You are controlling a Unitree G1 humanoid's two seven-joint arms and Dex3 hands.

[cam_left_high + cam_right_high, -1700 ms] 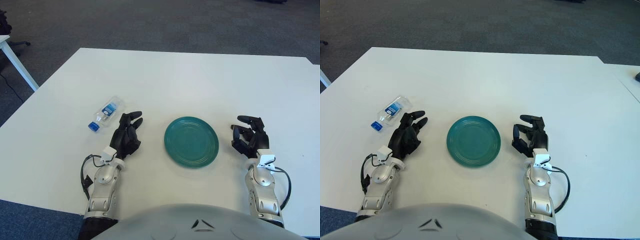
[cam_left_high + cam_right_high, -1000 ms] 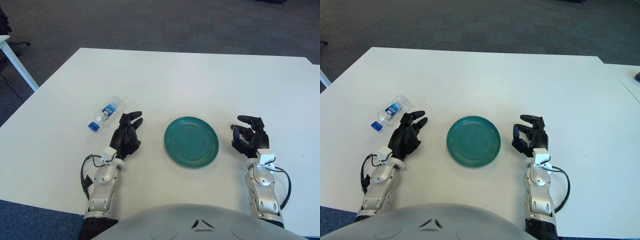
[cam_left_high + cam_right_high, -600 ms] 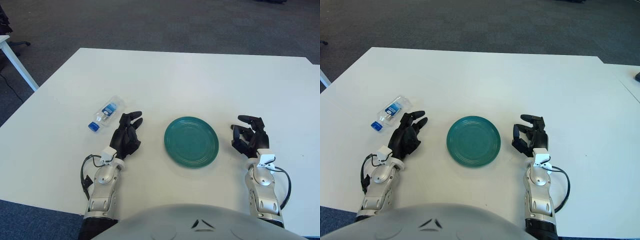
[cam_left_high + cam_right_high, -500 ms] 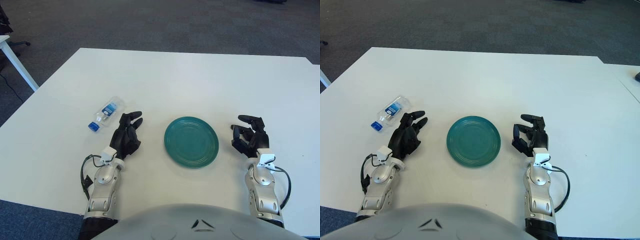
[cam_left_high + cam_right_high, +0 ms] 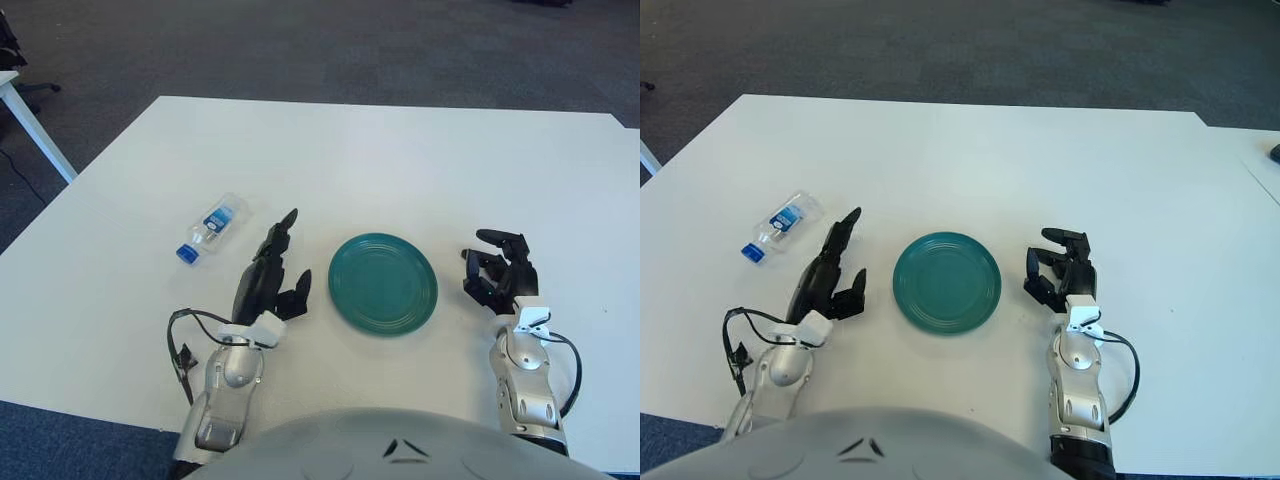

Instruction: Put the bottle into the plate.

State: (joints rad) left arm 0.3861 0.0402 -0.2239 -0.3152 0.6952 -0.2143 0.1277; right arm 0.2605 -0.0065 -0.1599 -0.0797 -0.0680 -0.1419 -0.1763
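We see a white table [image 5: 400, 150] standing on dark grey carpet [image 5: 300, 45]. On it, the bottle [image 5: 211, 227] lies on its side, well left of the green plate [image 5: 383, 283]. Our left hand [image 5: 270, 280] sits between them, fingers spread and holding nothing. Our right hand [image 5: 500, 275], right of the plate, has curled fingers around nothing.
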